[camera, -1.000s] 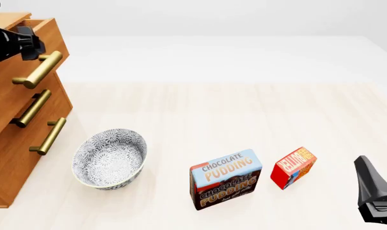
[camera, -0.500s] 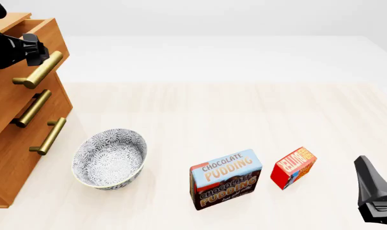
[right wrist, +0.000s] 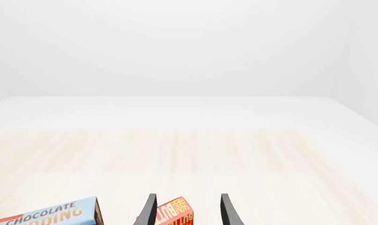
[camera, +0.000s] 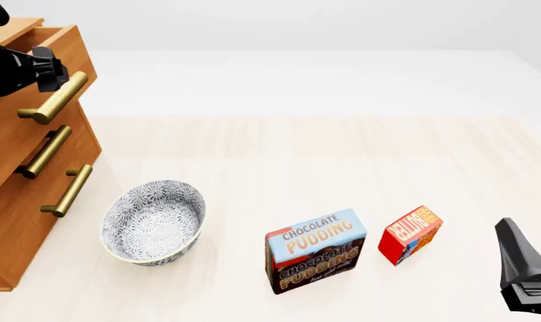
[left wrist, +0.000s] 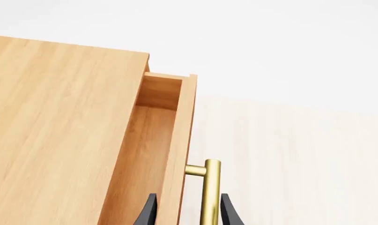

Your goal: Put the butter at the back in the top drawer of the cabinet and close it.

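Note:
The butter (camera: 411,235), a small red box, lies on the table at the front right, beside the pudding box. My right gripper (camera: 525,268) hovers open to the right of it; in the right wrist view the butter (right wrist: 174,213) shows between the spread fingers of the gripper (right wrist: 189,196), just ahead of them. The cabinet (camera: 11,194) stands at the far left. Its top drawer (camera: 66,47) is pulled out a little, and the gap shows in the left wrist view (left wrist: 152,140). My left gripper (camera: 48,70) is open, its fingers either side of the brass handle (left wrist: 209,192).
A blue-and-brown Chocolate Pudding box (camera: 315,249) stands left of the butter. A patterned grey bowl (camera: 154,220) sits in front of the cabinet's two lower drawers (camera: 47,168).
One second ago my left gripper sat a little higher and further left at the handle; it has shifted slightly right and down. Nothing has moved in the last half second.

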Controlling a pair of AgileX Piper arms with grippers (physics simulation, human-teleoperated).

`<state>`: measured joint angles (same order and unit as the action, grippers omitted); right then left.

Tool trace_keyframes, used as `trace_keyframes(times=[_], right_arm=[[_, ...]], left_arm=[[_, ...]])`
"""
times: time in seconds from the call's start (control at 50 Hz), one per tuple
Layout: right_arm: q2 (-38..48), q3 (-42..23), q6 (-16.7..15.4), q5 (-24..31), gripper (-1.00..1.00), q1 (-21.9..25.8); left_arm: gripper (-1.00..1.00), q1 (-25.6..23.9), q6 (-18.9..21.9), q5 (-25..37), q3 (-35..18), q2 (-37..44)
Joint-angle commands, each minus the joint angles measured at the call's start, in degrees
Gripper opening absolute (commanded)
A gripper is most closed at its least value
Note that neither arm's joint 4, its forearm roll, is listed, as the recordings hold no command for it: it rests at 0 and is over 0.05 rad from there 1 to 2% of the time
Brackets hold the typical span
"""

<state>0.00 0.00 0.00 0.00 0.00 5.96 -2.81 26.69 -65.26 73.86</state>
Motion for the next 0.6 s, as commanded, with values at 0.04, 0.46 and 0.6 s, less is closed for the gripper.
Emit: trace_keyframes(times=[0.04, 0.46, 0.6], right_arm=[[0.00, 0.00, 0.00, 0.00, 1.00, 0.00], [0.00, 0.00, 0.00, 0.00, 1.00, 0.00], [0.00, 0.00, 0.00, 0.00, 1.00, 0.00]], left_arm=[[1.00, -0.92, -0.08, 0.18, 0.80, 2.81], [1.00, -1.78, 0.09, 0.96, 0.09, 5.20], [1.00, -2.23, -0.35, 1.04, -0.15, 5.47]])
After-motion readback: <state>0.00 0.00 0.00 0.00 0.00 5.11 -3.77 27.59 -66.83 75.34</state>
